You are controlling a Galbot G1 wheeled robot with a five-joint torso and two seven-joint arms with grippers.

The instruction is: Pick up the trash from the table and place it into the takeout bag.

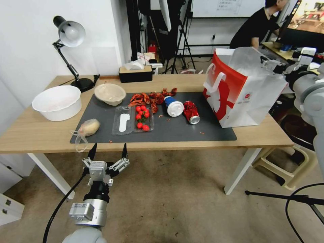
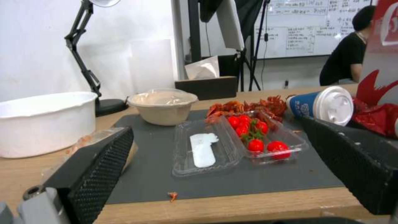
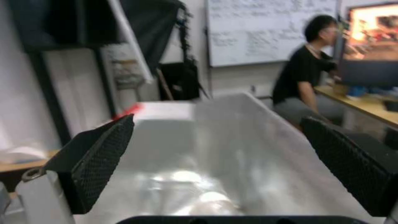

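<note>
A: How far along?
B: Hardly. The cup, can and knotted bag lie on the worktop; the takeout bag stands at its right end
A: Tools?
B: Left tool spread, empty, before the edge; right tool spread over the bag's mouth

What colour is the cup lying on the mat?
The cup is blue with a white lid, clearest in the left wrist view.
</note>
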